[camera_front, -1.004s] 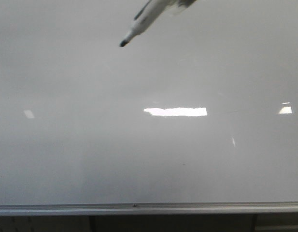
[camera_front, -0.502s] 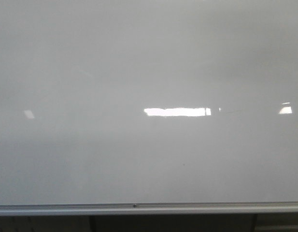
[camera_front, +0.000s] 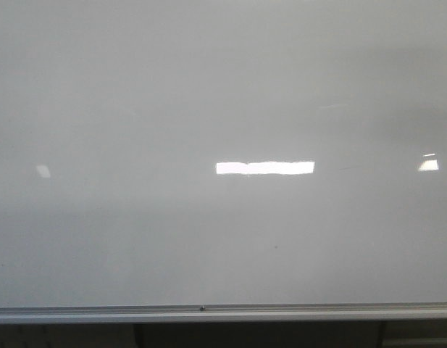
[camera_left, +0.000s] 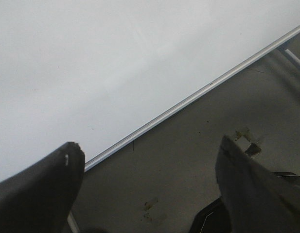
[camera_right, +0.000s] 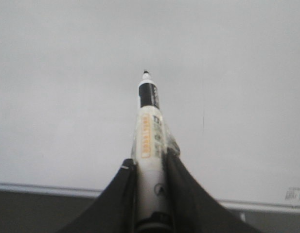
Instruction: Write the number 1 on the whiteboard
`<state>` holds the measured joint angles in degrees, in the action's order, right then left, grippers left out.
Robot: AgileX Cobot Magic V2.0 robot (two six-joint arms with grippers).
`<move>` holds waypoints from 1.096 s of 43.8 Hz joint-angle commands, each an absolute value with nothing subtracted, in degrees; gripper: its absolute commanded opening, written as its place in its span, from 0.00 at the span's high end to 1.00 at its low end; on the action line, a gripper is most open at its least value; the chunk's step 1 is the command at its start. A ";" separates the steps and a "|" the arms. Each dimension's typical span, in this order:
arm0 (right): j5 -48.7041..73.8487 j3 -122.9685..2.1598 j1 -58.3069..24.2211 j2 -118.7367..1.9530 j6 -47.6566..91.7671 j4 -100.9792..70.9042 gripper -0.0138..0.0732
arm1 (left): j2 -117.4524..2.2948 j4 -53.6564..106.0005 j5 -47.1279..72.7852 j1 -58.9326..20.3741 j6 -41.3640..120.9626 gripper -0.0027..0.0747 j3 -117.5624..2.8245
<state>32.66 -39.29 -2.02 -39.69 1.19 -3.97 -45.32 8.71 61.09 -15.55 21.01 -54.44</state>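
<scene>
The marker (camera_right: 150, 141) has left the front view, its tip lifted away.

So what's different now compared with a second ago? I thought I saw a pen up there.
The marker pen that poked in at the top of the front view has gone out of that view, toward the upper right. The right gripper grips it, as the wrist view shows. The whiteboard looks as blank as before in the front view, its rim unmoved.

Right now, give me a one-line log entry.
right pincer: shut on marker, tip off board | left pincer: open, empty | whiteboard: faint thin stroke in right wrist view only
</scene>
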 commanded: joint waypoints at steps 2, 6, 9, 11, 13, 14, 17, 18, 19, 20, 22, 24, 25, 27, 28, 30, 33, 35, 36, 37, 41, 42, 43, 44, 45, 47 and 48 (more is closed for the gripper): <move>17.74 -38.63 -1.60 -40.97 1.04 -3.60 0.83 | -45.16 9.45 57.15 -15.30 20.42 0.26 -55.75; 13.57 -38.63 -1.60 -43.24 1.10 -3.54 0.83 | -45.16 9.45 57.15 -15.30 20.42 0.26 -55.75; 11.38 -38.82 -1.27 -45.41 1.10 -3.54 0.83 | -45.16 9.45 57.15 -15.30 20.42 0.26 -55.75; 11.47 -39.33 -0.79 -46.99 1.10 -3.54 0.83 | -45.16 9.45 57.15 -15.30 20.42 0.26 -55.75; 12.27 -40.27 0.03 -49.31 1.10 -3.54 0.83 | -45.16 9.45 57.05 -15.30 20.42 0.26 -55.75; 12.98 -40.96 0.31 -50.25 1.10 -3.54 0.83 | -45.16 9.45 57.06 -15.30 20.42 0.26 -55.75; 14.31 -42.88 1.14 -53.32 1.10 -3.54 0.83 | -45.16 9.45 57.06 -15.30 20.42 0.26 -55.75; 14.44 -43.41 1.34 -54.49 1.10 -3.54 0.83 | -45.16 9.45 57.06 -15.30 20.42 0.26 -55.75; 14.44 -44.12 1.35 -55.32 1.10 -3.54 0.83 | -45.16 9.45 57.06 -15.30 20.42 0.26 -55.75; 14.38 -44.61 1.35 -56.12 1.10 -3.54 0.83 | -45.16 9.45 57.06 -15.30 20.42 0.26 -55.75; 14.38 -45.62 1.35 -57.82 1.10 -3.54 0.83 | -45.16 9.45 57.06 -15.30 20.42 0.26 -55.75; 14.22 -46.73 1.35 -59.46 1.10 -3.54 0.83 | -45.16 9.45 57.06 -15.30 20.42 0.26 -55.75; 14.05 -47.15 1.35 -60.12 1.10 -3.54 0.83 | -45.16 9.45 57.06 -15.30 20.42 0.26 -55.75; 13.52 -48.04 1.35 -61.39 1.15 -3.54 0.83 | -45.16 9.45 57.02 -15.30 20.42 0.26 -55.75; 13.16 -48.37 1.35 -62.14 1.15 -3.54 0.83 | -45.16 9.45 57.02 -15.30 20.42 0.26 -55.75; 12.13 -48.97 1.35 -63.21 1.76 -3.54 0.83 | -45.16 9.45 56.93 -15.30 20.42 0.26 -55.75; 10.18 -49.49 1.35 -64.88 2.02 -3.54 0.83 | -45.16 9.45 56.93 -15.30 20.42 0.26 -55.75; 9.03 -49.91 1.35 -65.66 2.02 -3.54 0.83 | -45.16 9.45 56.93 -15.30 20.42 0.26 -55.75; 8.54 -50.02 1.35 -66.18 2.02 -3.54 0.83 | -45.16 9.45 56.93 -15.30 20.42 0.26 -55.75; 7.74 -50.06 1.35 -66.46 2.02 -3.54 0.83 | -45.16 9.45 56.93 -15.30 20.42 0.26 -55.75; 5.23 -50.06 1.35 -67.62 2.02 -3.54 0.83 | -45.16 9.45 56.49 -15.30 20.42 0.26 -55.75; 4.78 -50.06 1.35 -67.99 2.02 -3.54 0.83 | -45.16 9.45 56.36 -15.30 20.42 0.26 -55.75; 4.35 -50.06 1.35 -68.14 2.02 -3.54 0.83 | -45.16 9.45 56.20 -15.30 20.42 0.26 -55.75; 3.63 -50.06 1.35 -68.40 2.02 -3.54 0.83 | -45.16 9.45 56.03 -15.30 20.42 0.26 -55.75; 3.18 -50.06 1.35 -68.62 2.02 -3.54 0.83 | -45.16 9.45 55.89 -15.30 20.42 0.26 -55.75; 2.15 -50.06 1.35 -69.00 2.02 -3.54 0.83 | -45.27 9.45 55.89 -15.30 20.42 0.26 -55.75; 1.56 -50.06 1.35 -69.21 2.02 -3.54 0.83 | -45.27 9.45 55.89 -15.30 20.42 0.26 -55.75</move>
